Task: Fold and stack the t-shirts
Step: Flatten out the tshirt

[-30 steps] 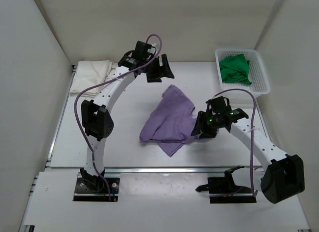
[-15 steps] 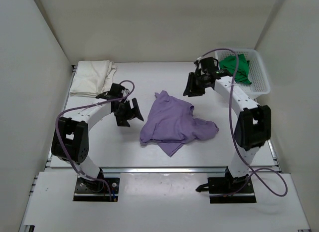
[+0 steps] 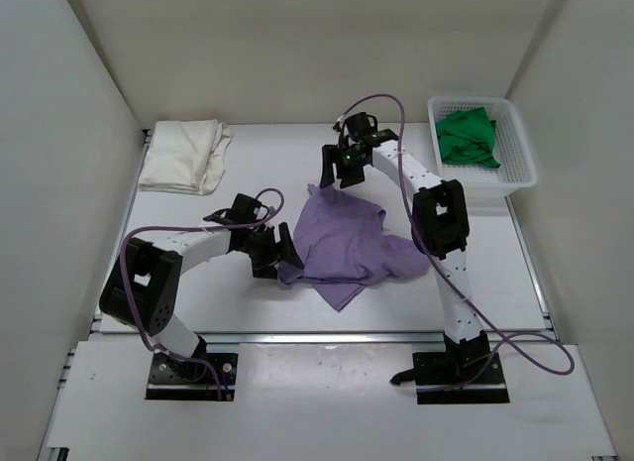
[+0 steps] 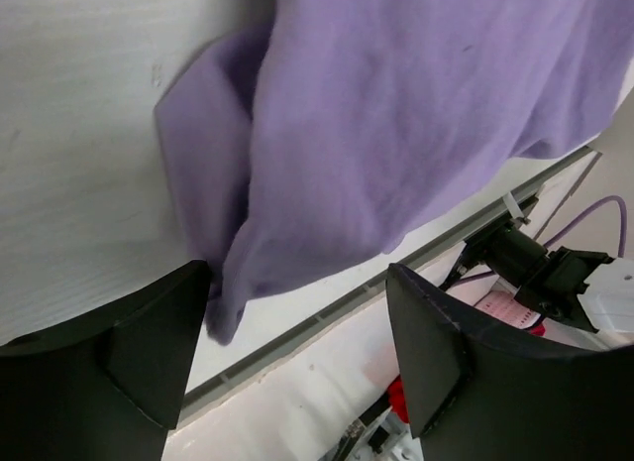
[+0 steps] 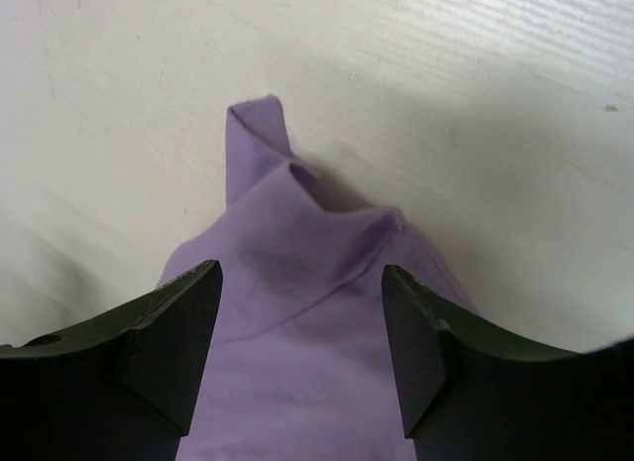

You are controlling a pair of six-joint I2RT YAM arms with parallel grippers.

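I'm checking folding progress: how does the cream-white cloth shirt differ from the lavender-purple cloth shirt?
The cream-white cloth shirt lies folded flat at the far left; the lavender-purple cloth shirt lies crumpled in the middle. The open left gripper and right gripper sit at the purple shirt's edges; none is near the cream one. Both rest on the white table, unheld.

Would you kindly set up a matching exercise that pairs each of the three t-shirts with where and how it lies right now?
Things:
1. cream-white t-shirt
2. purple t-shirt
3. green t-shirt

Places:
A. bunched inside the white basket at the far right
B. folded at the far left of the table
C. lying crumpled in the middle of the table

Pairs: 1-B, 2-C, 3-A
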